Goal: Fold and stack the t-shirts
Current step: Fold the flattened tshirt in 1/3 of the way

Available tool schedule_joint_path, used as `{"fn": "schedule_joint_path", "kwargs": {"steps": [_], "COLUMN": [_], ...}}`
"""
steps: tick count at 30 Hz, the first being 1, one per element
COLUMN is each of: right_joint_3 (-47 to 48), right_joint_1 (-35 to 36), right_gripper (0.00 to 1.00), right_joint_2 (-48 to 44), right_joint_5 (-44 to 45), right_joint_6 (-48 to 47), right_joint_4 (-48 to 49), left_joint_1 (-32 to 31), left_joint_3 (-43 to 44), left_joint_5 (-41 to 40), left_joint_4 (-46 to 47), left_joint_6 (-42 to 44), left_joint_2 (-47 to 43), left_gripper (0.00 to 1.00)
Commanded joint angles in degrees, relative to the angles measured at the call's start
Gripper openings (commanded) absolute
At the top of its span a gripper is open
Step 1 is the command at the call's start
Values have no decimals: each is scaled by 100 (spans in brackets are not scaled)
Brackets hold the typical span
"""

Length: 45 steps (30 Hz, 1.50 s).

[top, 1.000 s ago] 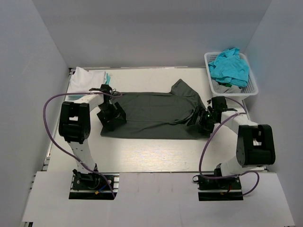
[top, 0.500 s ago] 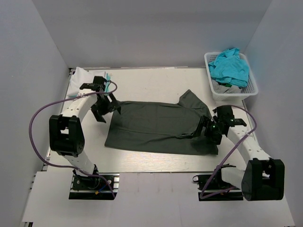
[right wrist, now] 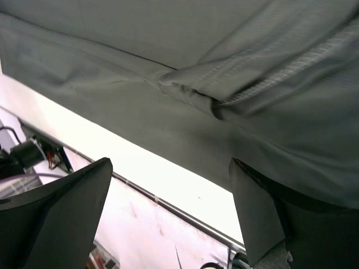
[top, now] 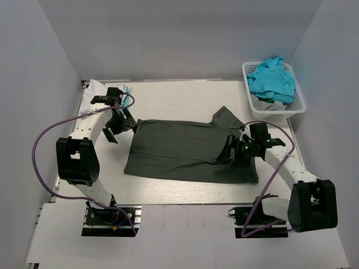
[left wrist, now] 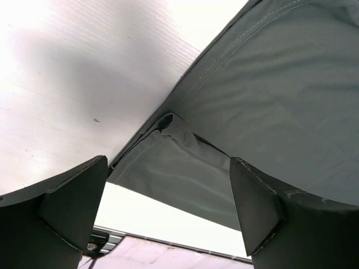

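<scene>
A dark charcoal t-shirt (top: pixel 185 148) lies spread flat across the middle of the table, one sleeve (top: pixel 227 117) sticking up at its far right. It also shows in the left wrist view (left wrist: pixel 269 95) and the right wrist view (right wrist: pixel 185 73). My left gripper (top: pixel 119 124) is open and empty, just off the shirt's far left corner. My right gripper (top: pixel 234 151) is open and empty, above the shirt's right end. A folded white t-shirt (top: pixel 104 92) with a teal one under it lies at the far left corner. Turquoise t-shirts (top: pixel 272 78) fill the basket.
A white plastic lattice basket (top: pixel 296 107) stands at the far right corner of the table. Grey walls close in the left, back and right. The table's near edge rail (right wrist: pixel 168 207) runs in front of the arm bases.
Both grippers lifted off the shirt. The left arm swung back to the far left corner; the right arm moved slightly nearer. The shirt shifted slightly nearer.
</scene>
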Motion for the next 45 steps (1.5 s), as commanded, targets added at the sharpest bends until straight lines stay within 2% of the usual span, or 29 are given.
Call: {"fn": "schedule_joint_path", "kwargs": {"steps": [1, 6, 11, 14, 19, 24, 29, 33, 34, 39, 43, 45], "right_joint_3": [2, 2, 415, 608, 1309, 1996, 2559, 2823, 2893, 3323, 4567, 4791], "right_joint_1": [203, 414, 494, 555, 652, 722, 740, 696, 687, 652, 669, 661], "right_gripper": [90, 90, 90, 90, 90, 90, 90, 90, 90, 90, 90, 90], "right_joint_2": [296, 887, 1520, 1731, 2301, 2846, 2988, 2813, 2769, 2803, 3548, 3899], "right_joint_5": [-330, 20, 268, 216, 136, 531, 488, 1154, 1661, 2421, 2983, 3098], "right_joint_6": [83, 171, 259, 548, 804, 733, 690, 242, 189, -13, -215, -312], "right_joint_4": [619, 1102, 1321, 1855, 2166, 1788, 1640, 1148, 1025, 848, 216, 171], "left_joint_1": [11, 11, 11, 11, 11, 11, 11, 11, 11, -42, -103, -103], "left_joint_3": [118, 117, 179, 232, 293, 355, 408, 477, 478, 1119, 1822, 2182], "left_joint_5": [-162, -337, -452, -557, -557, -610, -461, -321, -268, -188, -136, -205], "left_joint_4": [-36, -44, -150, -212, -212, -265, -212, 25, 86, 473, 535, 535], "left_joint_6": [56, 56, 56, 56, 56, 56, 56, 56, 117, 171, 294, 346], "left_joint_2": [-261, -262, -262, -262, -262, -262, -210, -131, -78, 527, 1361, 1679], "left_gripper": [100, 100, 100, 100, 100, 100, 100, 100, 100, 100, 100, 100]}}
